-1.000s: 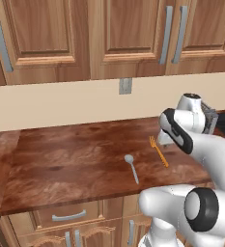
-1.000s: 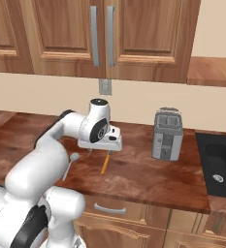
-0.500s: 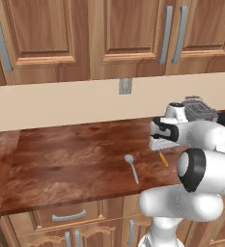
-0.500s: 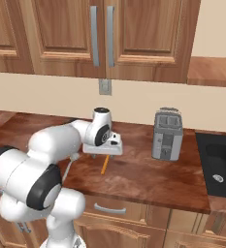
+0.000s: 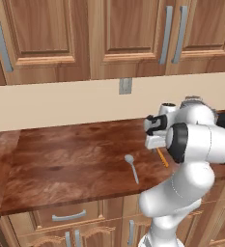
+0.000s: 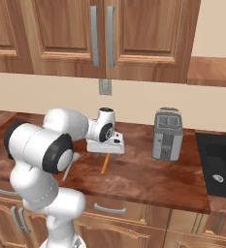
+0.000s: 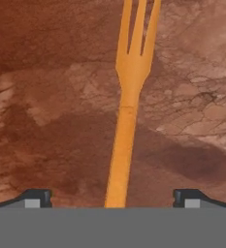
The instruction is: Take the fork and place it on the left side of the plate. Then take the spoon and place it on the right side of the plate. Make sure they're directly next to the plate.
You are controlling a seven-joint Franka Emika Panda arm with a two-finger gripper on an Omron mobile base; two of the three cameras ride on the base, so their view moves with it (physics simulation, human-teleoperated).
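Note:
The orange fork (image 7: 126, 111) lies flat on the brown counter, tines pointing away from the hand camera. My gripper (image 7: 112, 196) hangs just above its handle, open, with one fingertip (image 7: 37, 197) on each side and nothing held. In the left base view the gripper (image 5: 156, 144) is over the fork (image 5: 161, 157), and the grey spoon (image 5: 131, 167) lies on the counter to its left. From the right, the gripper (image 6: 105, 151) sits above the fork (image 6: 104, 165). The plate is out of view.
A silver toaster (image 6: 168, 134) stands on the counter to the right of the fork, and a dark sink (image 6: 221, 169) lies beyond it. Wooden wall cabinets (image 5: 109, 34) hang above. The counter's front edge (image 5: 61, 202) runs close below the spoon.
The hand has come down closer over the fork and the arm's elbow has swung forward. The jaws have stayed open. Fork and spoon have not moved.

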